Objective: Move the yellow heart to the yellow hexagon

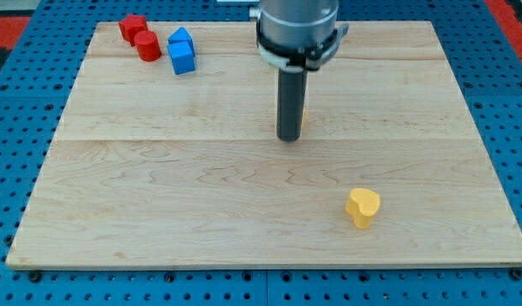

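Looking at the desk from the near side: the rod comes down about centre, slightly toward the far half, and its tip rests on the wood. No pincer on this arm, just the rod, so nothing is clenched or released.

A sliver of yellow peeks out at the rod's right edge, touching or just behind it. Probably the yellow hexagon, but it's mostly hidden, so I can't confirm the shape.

The yellow heart sits near-right, well apart from the tip and from that yellow sliver. Nothing touches it.

Far-left corner: two red blocks, one looks like a cylinder, the other unclear, and two blue blocks just right of them. Not relevant to the job.

Progress, my read: essentially not started. The heart is nowhere near its target. What's left is getting the tip around to the heart's near-right side, then pushing it far-left toward the yellow piece by the rod. Risk: an off-centre push lets the heart rotate and slip off the tip.
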Controlling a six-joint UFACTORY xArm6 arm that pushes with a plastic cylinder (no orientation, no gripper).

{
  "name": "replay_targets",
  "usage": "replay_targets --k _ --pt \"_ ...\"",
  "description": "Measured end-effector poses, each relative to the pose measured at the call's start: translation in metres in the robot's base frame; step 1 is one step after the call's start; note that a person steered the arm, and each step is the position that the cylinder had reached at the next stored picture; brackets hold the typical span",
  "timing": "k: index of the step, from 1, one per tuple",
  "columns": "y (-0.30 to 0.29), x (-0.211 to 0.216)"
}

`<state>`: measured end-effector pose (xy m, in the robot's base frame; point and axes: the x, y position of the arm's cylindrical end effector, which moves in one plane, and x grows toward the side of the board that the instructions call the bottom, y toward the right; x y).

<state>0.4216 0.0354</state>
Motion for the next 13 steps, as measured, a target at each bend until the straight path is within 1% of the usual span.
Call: replay_targets --k 1,2,3,4,5,6,7,8,9,10,11,12,13 --pt "0.007 -0.052" --pt "0.014 -0.095" --pt "0.055 -0.072" --pt "0.145 0.037" --pt "0.175 0.144" --pt "0.093 0.155" --pt "0.032 0.083" --pt "-0.002 0.009" --pt "0.029 0.039" --pt "0.117 0.06" --pt "0.012 0.096" --pt "-0.026 0.01" --pt "-0.02 -0.067"
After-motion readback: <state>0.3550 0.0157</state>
